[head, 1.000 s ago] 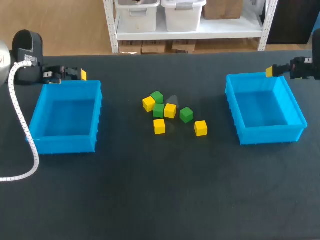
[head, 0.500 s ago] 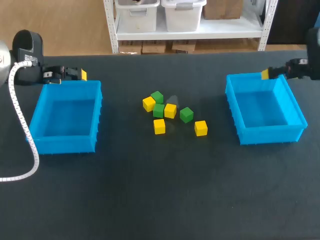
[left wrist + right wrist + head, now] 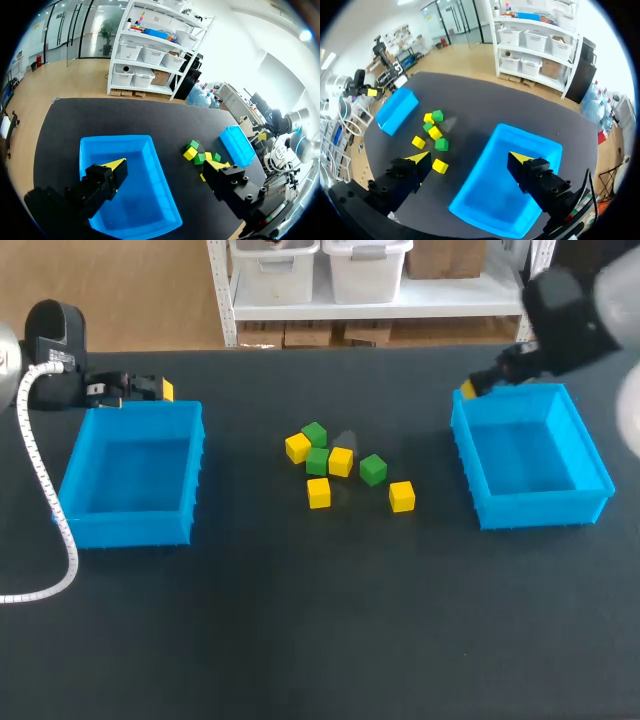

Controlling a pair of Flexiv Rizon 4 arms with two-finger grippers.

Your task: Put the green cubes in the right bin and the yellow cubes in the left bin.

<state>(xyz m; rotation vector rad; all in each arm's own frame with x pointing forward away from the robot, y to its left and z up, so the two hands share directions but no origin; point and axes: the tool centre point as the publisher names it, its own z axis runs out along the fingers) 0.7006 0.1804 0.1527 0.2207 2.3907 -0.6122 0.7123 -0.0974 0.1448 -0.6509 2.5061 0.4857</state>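
Left gripper (image 3: 165,164), fingers spread wide and holding nothing, hangs with the left bin (image 3: 145,200) just below and ahead of it. The green cubes (image 3: 199,158) and yellow cubes (image 3: 190,153) lie clustered on the table (image 3: 90,117), farther ahead. Right gripper (image 3: 469,157), likewise open and empty, hovers over the right bin (image 3: 495,190), the cubes beside one finger.

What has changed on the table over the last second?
The right gripper swung in from the right edge of the table toward the middle and is now over the right bin's far left corner, open and empty. The left gripper, left bin, right bin and all seven cubes stayed put.
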